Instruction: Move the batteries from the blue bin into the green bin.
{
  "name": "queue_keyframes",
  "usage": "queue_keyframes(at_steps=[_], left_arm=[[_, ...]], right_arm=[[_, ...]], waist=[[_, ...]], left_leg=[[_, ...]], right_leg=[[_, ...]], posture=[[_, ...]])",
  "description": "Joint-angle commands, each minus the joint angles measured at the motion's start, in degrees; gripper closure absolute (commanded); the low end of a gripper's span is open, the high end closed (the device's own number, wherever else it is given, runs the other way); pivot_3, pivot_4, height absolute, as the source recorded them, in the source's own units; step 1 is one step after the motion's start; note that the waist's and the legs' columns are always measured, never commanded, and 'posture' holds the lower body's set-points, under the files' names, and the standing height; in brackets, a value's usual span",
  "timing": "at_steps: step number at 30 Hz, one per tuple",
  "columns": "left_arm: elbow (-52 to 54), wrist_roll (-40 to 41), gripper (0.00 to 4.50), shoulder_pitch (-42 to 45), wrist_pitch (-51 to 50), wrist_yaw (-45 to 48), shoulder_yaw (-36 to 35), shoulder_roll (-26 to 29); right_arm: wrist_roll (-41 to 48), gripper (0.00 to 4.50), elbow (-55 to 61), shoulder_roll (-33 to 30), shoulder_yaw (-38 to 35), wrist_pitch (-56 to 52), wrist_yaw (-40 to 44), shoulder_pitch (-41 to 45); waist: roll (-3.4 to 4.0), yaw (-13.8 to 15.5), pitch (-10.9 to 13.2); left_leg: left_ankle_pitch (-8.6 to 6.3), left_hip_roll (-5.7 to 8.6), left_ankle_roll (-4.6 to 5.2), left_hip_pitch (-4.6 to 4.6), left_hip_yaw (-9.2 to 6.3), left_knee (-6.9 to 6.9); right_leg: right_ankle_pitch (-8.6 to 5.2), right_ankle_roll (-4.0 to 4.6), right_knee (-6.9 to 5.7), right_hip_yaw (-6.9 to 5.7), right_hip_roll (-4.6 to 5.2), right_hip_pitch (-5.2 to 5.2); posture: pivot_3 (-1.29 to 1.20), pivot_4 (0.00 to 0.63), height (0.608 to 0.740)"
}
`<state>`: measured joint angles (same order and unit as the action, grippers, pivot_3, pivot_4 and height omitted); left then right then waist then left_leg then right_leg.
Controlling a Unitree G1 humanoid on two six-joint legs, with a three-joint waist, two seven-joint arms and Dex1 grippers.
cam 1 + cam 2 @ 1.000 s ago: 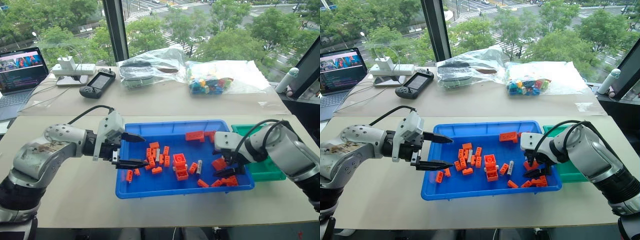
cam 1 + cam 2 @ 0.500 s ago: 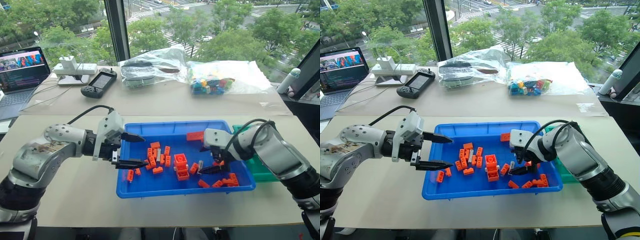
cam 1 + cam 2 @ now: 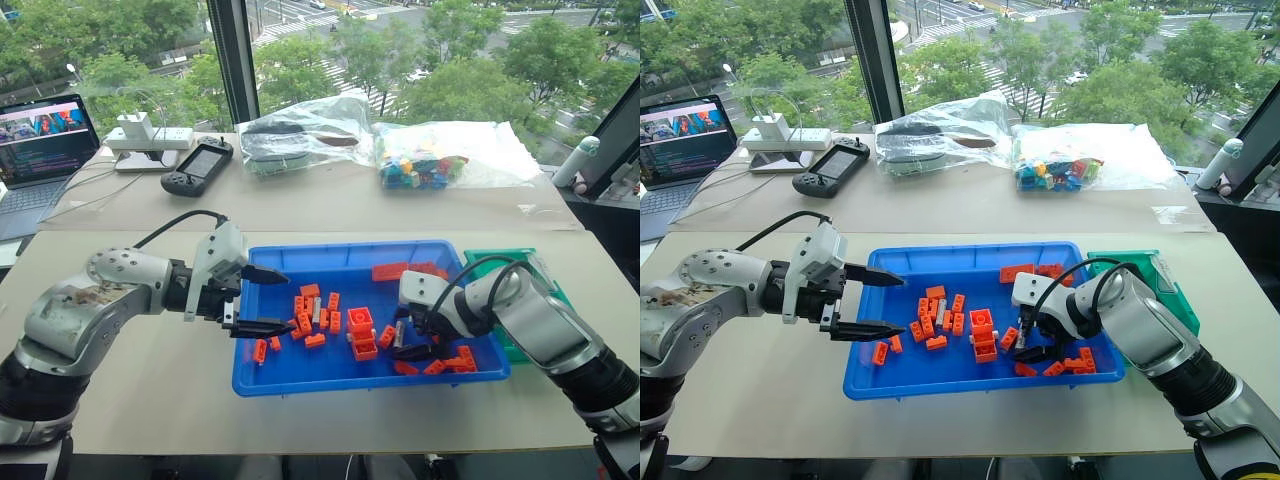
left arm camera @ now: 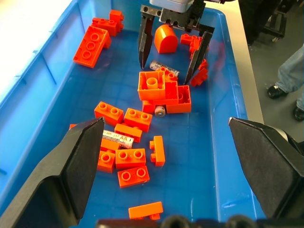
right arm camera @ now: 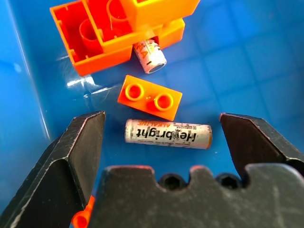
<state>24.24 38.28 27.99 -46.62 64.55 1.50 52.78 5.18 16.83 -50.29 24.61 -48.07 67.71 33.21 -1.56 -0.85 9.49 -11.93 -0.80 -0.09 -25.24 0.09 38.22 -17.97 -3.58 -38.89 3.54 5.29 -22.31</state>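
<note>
While spread, right gripper [image 5: 161, 142] fingers [image 5: 80, 142] flank battery [image 5: 167, 134].

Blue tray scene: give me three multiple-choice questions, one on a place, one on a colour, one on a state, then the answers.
1. Where does the green bin stand?
A. At the blue tray's right end
B. On the laptop
C. Inside the tray

2. What colour are the loose bricks in the tray?
A. Green
B. Orange
C. White

3. How is the right claw?
A. Shut on a brick
B. Open around a battery
C. Over the green bin

Answers: 1 A, the head views show it beside that end. 2 B, all are orange. 3 B, its fingers stand apart on either side of the battery.
</note>
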Motion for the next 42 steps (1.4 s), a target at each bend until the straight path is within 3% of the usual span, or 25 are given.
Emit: queue_keyframes(at_steps=[1,4,12,18,25,29,33,35,36,38,42], left_arm=[[0.6,-0.5,0.00,0.5,1.0,0.5,-0.1,0.8],[0.5,-0.6,0.00,0.6,1.1,0.7,0.1,0.7],[0.5,3.4,0.00,1.4,0.6,2.6,-2.3,-0.2],[-1.6,5.4,0.00,5.1,2.7,1.2,-4.5,-4.6],[-1.8,5.6,0.00,7.3,4.5,0.2,-3.8,-8.5],[-1.4,5.6,0.00,7.5,4.2,-0.5,-3.5,-9.2],[-1.2,5.3,0.00,7.4,4.1,-1.1,-3.6,-9.4],[-1.1,5.1,0.00,7.2,4.1,-1.4,-3.6,-9.2],[-1.1,5.1,0.00,7.1,4.0,-1.5,-3.6,-9.1],[-1.0,5.0,0.00,6.9,3.9,-1.7,-3.7,-8.9],[-0.9,4.8,0.00,6.2,4.0,-1.8,-3.9,-8.2]], right_arm=[[-0.4,1.14,0.4,-0.8,-0.3,0.0,-0.9,-0.7],[-0.1,1.97,-0.1,-0.3,-1.2,0.1,-1.7,-0.3],[5.8,1.97,2.1,-5.7,-9.6,-1.8,2.4,4.4],[8.4,1.97,-0.2,-14.7,-17.4,-2.0,4.1,4.9],[3.6,1.97,-12.7,-26.7,-22.0,6.2,4.2,-0.3],[2.3,1.97,-18.2,-28.0,-21.9,10.6,4.1,-1.7],[1.5,1.97,-20.8,-25.3,-20.7,13.6,3.9,-2.2],[0.5,0.97,-22.5,-23.7,-20.0,14.8,3.0,-2.2],[-0.4,0.81,-23.4,-23.4,-19.7,15.8,2.7,-2.1],[-1.0,0.04,-24.3,-23.0,-19.6,16.5,2.5,-1.4],[-0.3,0.04,-22.2,-22.4,-20.1,15.3,3.5,1.8]], waist=[[0.00,0.0,0.0],[0.00,0.0,0.0],[0.01,0.0,0.0],[0.00,0.2,0.0],[0.01,0.1,0.0],[0.02,-0.2,0.0],[0.05,-0.7,0.0],[0.04,-0.6,0.0],[0.04,-0.6,0.0],[0.06,-0.5,0.0],[0.16,-0.1,0.0]], left_leg=[[0.00,0.00,0.00,0.00,0.00,0.00],[0.00,0.00,0.00,0.00,0.00,0.00],[0.00,0.02,0.00,-0.01,0.01,0.00],[0.00,0.01,0.00,-0.01,-0.01,0.02],[0.00,0.02,0.01,-0.01,0.02,0.01],[0.00,0.00,0.01,0.00,0.06,0.01],[0.00,-0.04,0.01,0.01,0.06,-0.01],[0.00,-0.03,0.01,0.01,0.06,-0.01],[0.00,-0.03,0.01,0.01,0.06,-0.01],[0.00,0.00,0.00,0.01,0.07,-0.01],[0.00,0.02,0.00,0.00,0.08,0.00]], right_leg=[[0.00,0.00,0.00,0.00,0.00,0.00],[0.00,0.00,0.01,0.00,0.00,0.00],[0.00,0.00,0.02,0.00,0.02,-0.01],[0.00,0.00,0.06,-0.06,0.05,0.04],[0.00,0.00,0.07,-0.03,0.06,0.02],[0.00,0.00,0.23,-0.01,0.05,0.02],[0.00,0.00,0.20,0.03,0.01,-0.01],[0.00,0.01,0.20,0.04,0.00,-0.01],[0.00,0.00,0.20,0.04,0.01,0.00],[0.00,0.00,0.20,0.04,0.03,0.00],[0.00,0.00,0.21,0.04,0.06,0.00]], posture=[[0.00,0.150,0.725],[0.00,0.150,0.725],[0.00,0.150,0.725],[0.00,0.150,0.725],[0.00,0.150,0.725],[0.00,0.150,0.725],[0.00,0.150,0.725],[0.00,0.150,0.725],[0.00,0.150,0.725],[0.00,0.150,0.725],[0.00,0.150,0.725]])
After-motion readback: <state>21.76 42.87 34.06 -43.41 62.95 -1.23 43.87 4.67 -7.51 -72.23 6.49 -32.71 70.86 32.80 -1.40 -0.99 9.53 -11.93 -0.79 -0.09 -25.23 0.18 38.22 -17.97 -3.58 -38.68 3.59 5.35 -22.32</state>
